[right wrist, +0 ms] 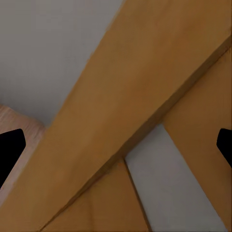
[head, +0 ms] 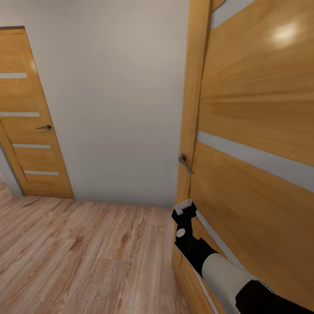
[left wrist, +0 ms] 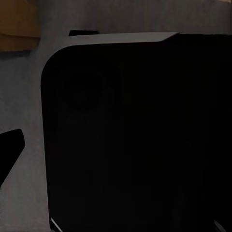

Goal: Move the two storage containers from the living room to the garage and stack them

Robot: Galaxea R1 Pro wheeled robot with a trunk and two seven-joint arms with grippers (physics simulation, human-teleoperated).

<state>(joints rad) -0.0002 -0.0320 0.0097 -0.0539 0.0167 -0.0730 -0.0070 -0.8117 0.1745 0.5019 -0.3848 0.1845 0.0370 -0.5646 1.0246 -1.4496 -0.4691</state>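
Honey-coloured wood veneer takes up the right part of the head view: a door (head: pixel 257 144) with pale horizontal inlay strips stands right of us, its lever handle (head: pixel 185 163) on the edge nearest the grey wall (head: pixel 117 96). We use this near door as landmark. Our right gripper (head: pixel 186 208) sits just below that handle, close against the door's handle-side edge; we can't tell if it touches. In the right wrist view its two dark fingertips (right wrist: pixel 10 151) stand wide apart with nothing between them, looking at the door frame and a pale strip. So the right hand is spread and empty.

Left gripper: the left wrist view is mostly a dark rounded panel (left wrist: pixel 125 130), likely our own body, with one fingertip (left wrist: pixel 12 145) at the edge. The arm looks tucked in for travel. We can't tell whether that hand is spread or closed.

Beyond the near door, across the light wood plank floor (head: pixel 78 253), a second matching door (head: pixel 30 117) sits closed in the far wall.

Neither storage container is in sight, nor anything of the garage. Judgement: we're in transit through a hallway, right arm raised probably to work the handle or push the near door. Neither container looks moved yet. Risk: arm clipping the door edge as the base turns.
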